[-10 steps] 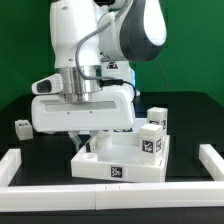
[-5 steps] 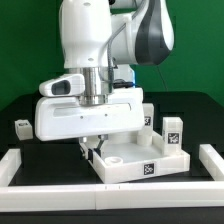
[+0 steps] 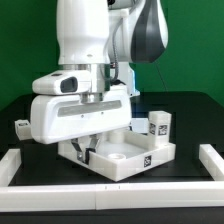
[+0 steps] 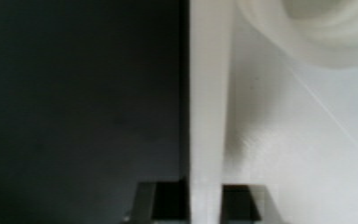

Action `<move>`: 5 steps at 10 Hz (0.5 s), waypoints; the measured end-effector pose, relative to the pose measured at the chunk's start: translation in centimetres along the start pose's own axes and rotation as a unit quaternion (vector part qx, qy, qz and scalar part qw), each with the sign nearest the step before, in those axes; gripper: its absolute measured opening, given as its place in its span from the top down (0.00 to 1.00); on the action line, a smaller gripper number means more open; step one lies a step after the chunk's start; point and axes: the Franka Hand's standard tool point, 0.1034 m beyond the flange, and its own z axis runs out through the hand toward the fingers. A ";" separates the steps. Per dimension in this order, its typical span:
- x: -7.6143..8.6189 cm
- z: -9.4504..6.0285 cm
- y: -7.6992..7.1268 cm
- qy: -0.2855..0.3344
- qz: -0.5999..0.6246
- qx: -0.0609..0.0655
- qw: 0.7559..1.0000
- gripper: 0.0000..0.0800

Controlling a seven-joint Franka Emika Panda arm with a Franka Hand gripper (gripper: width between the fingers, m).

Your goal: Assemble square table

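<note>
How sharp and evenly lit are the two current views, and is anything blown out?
Exterior view: even light, no strong glare, sharp enough to make out the tag on the tabletop slab. Wrist view: too close to focus; the slab is a pale blur, its round socket nearly washed out, and the dark half is featureless.

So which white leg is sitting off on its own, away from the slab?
The leg at the exterior view's far left, alone on the black table; the other legs stand on the slab.
</note>
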 end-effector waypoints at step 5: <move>1.6 -0.1 0.7 -0.001 -0.215 -0.021 0.976 0.92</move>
